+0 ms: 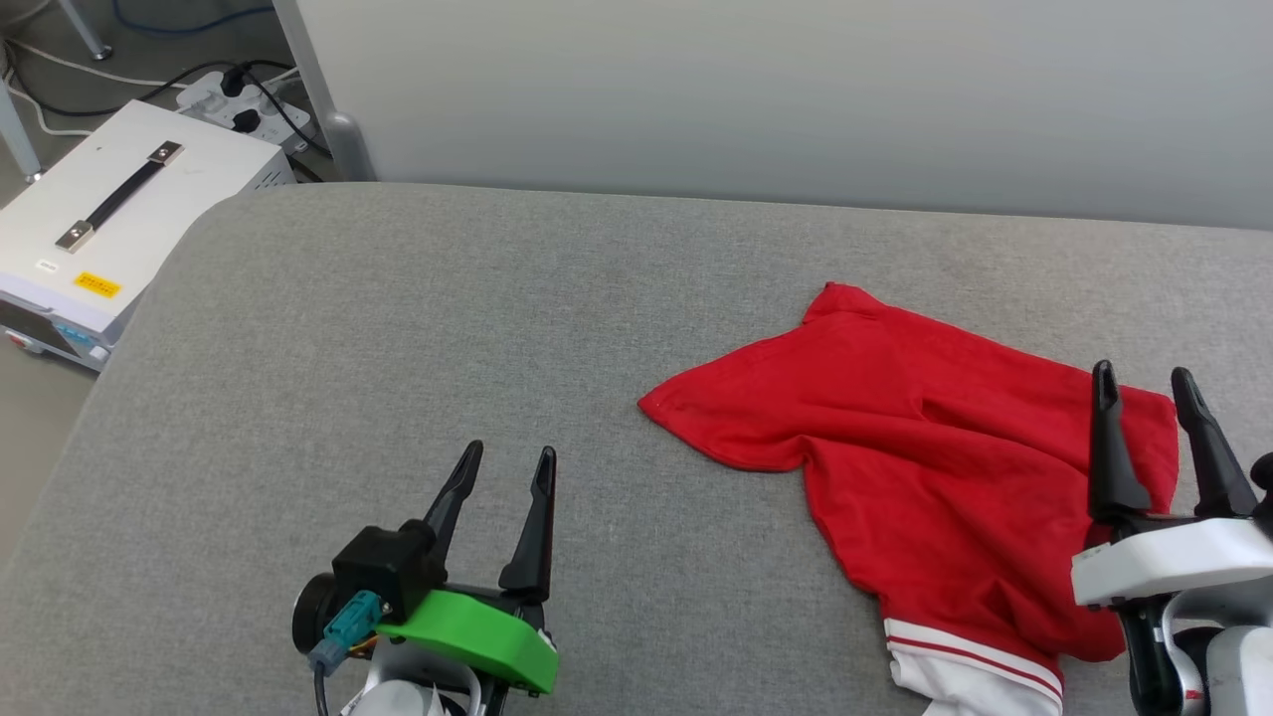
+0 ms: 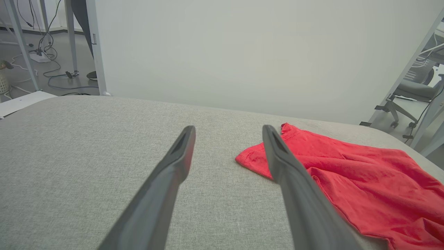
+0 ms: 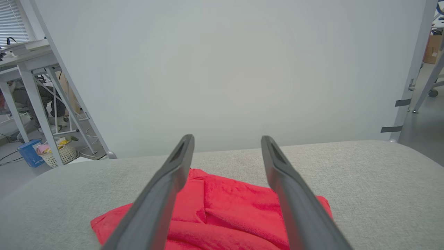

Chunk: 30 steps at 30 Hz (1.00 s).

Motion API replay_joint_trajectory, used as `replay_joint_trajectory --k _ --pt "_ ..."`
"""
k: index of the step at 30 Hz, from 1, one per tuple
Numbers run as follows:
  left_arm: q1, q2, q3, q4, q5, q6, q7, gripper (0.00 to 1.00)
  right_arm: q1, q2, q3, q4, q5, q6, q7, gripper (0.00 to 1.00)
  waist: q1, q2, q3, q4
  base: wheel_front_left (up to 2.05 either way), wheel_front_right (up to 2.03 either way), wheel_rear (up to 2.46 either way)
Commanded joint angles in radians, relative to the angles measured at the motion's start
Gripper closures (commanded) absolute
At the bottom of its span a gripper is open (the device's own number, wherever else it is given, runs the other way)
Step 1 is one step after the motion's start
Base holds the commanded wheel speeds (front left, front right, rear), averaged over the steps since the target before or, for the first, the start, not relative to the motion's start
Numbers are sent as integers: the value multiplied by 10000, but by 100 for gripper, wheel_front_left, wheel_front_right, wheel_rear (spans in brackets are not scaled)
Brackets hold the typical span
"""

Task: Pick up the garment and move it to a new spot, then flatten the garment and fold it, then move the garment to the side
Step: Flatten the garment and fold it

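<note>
Garment, crumpled red soft-fabric jersey T-shirt [image 1: 925, 447], lies just under right gripper [image 1: 1142, 372], jaws wide, empty; left gripper [image 1: 510, 449] wide too, shirt well off its right. Right arm nearer imo.

garment [image 1: 935, 467]: soft red cloth, matt, creased; white sleeve, striped trim
table cover [image 1: 398, 328]: grey woven fabric, matt, slightly rough
left gripper [image 1: 509, 452]: dark plastic, matt, smooth
right gripper [image 1: 1142, 373]: same dark matt plastic
green mount [image 1: 477, 636]: plastic, slight sheen
white case [image 1: 199, 179]: smooth, painted look; shiny metal handle brackets
backdrop panel [image 1: 796, 89]: pale, smooth, matt
</note>
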State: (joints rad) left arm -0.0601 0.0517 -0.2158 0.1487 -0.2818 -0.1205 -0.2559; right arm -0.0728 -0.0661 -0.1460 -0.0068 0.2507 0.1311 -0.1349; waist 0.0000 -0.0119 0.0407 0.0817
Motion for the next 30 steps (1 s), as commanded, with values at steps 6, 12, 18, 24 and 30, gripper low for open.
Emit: replay_joint_trajectory --k 6,12,18,24,30 --pt "138 -14 129 32 91 -76 -59 0 148 110 357 261 87 -4 -570 0 0 119 28 -302 0 0 0" --pt "-378 187 14 229 -26 -92 -58 0 -108 137 570 -94 12 -4 -638 0 0 119 216 -841 0 0 0" --pt "-2332 1314 -1334 580 -757 -99 2191 0 -232 154 705 -660 22 -4 -525 0 0 119 776 -1450 0 0 0" --pt "-4745 2451 -2749 905 -3593 -100 6803 0 -533 156 991 -802 138 -4 -560 0 0 119 1471 -2045 0 0 0" --pt "-6296 3584 -3481 1573 -4830 -100 9438 0 -830 157 1328 -524 481 -4 -872 0 0 119 2080 -2770 0 0 0"
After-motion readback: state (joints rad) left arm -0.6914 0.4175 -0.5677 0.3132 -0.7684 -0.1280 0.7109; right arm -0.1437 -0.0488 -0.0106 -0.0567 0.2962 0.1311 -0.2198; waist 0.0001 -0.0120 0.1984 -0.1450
